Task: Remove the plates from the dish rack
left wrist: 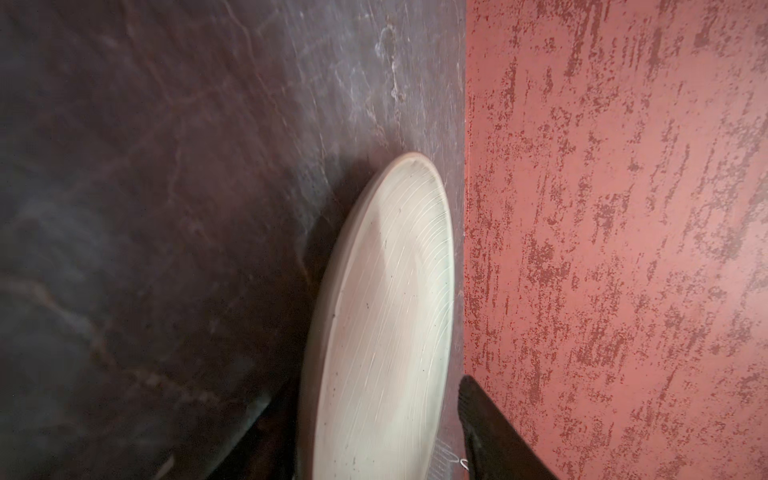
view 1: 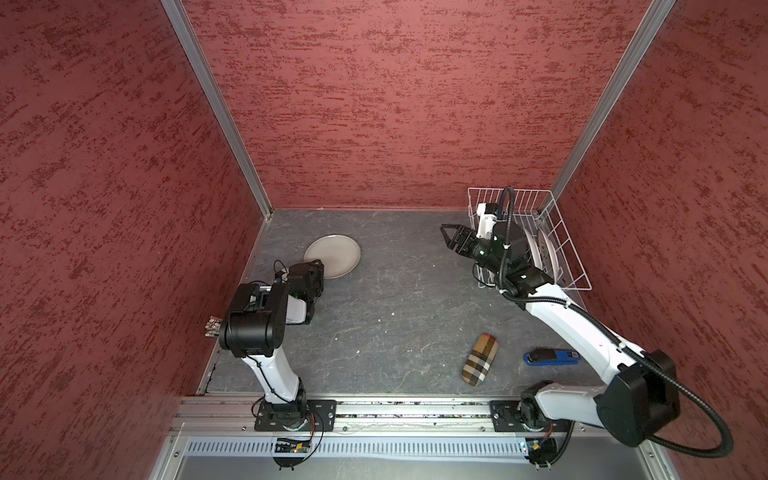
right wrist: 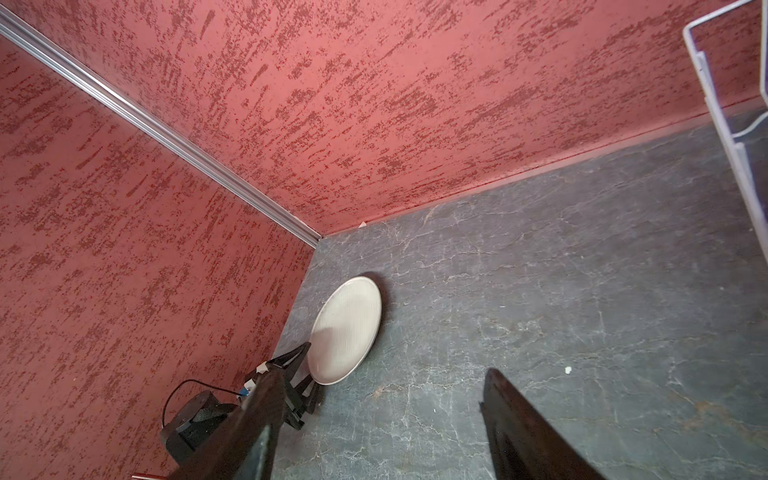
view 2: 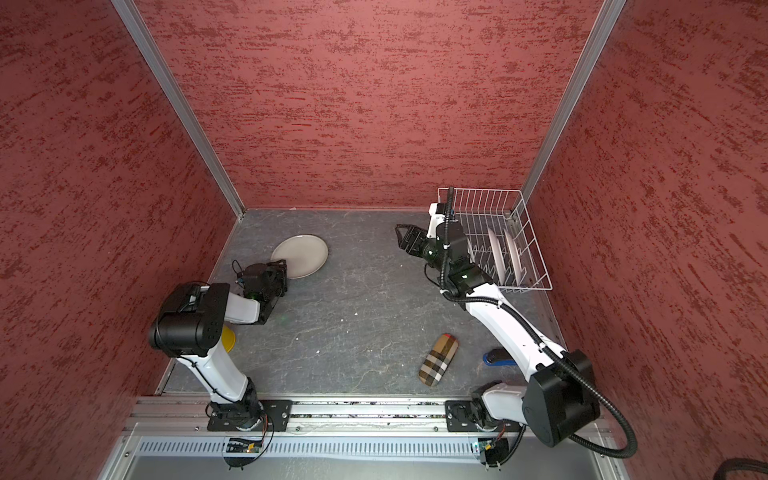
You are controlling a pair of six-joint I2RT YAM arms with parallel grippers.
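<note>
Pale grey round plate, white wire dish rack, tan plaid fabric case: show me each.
Grey plate (view 1: 332, 255): a top view, centre.
Dish rack (view 2: 486, 205): a top view, far wall.
Plaid case (view 1: 480, 360): a top view, middle.

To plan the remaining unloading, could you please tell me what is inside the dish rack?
In a top view, two pale plates stand on edge toward the right side of the dish rack. The right arm covers its left part, so any plates there cannot be seen.

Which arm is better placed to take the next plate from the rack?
Right, probably. The right claw hovers open beside the dish rack, where plates stand upright; the left claw is across the table at the grey plate.
</note>
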